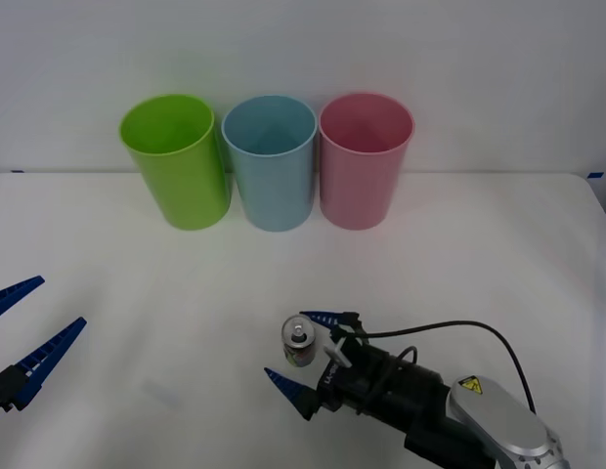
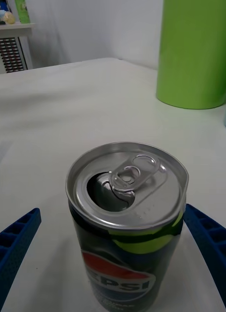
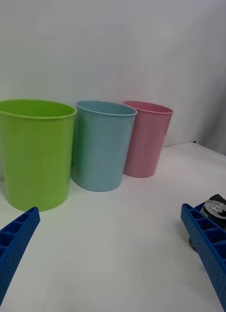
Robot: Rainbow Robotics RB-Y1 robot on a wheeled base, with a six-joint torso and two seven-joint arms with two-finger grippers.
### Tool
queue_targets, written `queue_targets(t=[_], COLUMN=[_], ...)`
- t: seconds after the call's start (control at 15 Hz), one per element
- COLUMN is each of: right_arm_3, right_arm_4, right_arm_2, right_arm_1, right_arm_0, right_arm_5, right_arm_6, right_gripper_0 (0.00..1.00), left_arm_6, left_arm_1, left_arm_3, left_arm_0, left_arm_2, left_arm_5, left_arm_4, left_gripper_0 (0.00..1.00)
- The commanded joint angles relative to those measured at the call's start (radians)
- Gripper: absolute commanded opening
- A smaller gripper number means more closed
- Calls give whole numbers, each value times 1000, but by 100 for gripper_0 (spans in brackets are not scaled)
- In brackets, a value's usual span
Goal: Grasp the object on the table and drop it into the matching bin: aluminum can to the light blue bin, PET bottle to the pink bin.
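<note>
The aluminum can [image 1: 300,342] stands upright on the white table [image 1: 498,254], near the front and a little right of centre. Its silver top has the pull tab and an opened mouth, and its printed side is dark with lime green [image 2: 125,219]. My right gripper [image 1: 283,343] is open, low at the can, with one blue finger on each side of it [image 2: 111,209]. At the far edge the light blue bin [image 1: 272,161] stands with the pink bin [image 1: 364,158] to its right. My left gripper [image 1: 64,300] hangs open at the front left, holding nothing.
A lime green bin [image 1: 176,158] stands left of the light blue bin, the three bins side by side against the white wall. In the left wrist view the bins [image 3: 103,144] stand beyond the open fingers, and the can [image 3: 216,210] peeks out behind one finger.
</note>
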Motion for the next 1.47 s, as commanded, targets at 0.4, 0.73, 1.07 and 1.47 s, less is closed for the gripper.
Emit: queue_targets(t=[0.4, 0.73, 1.07, 1.47], right_arm_3=[0, 0, -17, -153], right_arm_4=[-1, -9, -39, -109], right_arm_2=[1, 0, -22, -51], right_arm_1=[6, 9, -1, -64], right_arm_0=[-1, -5, 2, 61], right_arm_5=[5, 5, -32, -21], right_arm_6=[4, 4, 3, -25], right_gripper_0=[0, 0, 0, 0], left_arm_6=[0, 0, 0, 0], left_arm_1=[0, 0, 0, 0], left_arm_3=[0, 0, 0, 0], left_arm_0=[0, 0, 0, 0], left_arm_2=[0, 0, 0, 0], left_arm_5=[0, 0, 0, 0], left_arm_4=[0, 0, 0, 0], left_gripper_0=[100, 100, 100, 100])
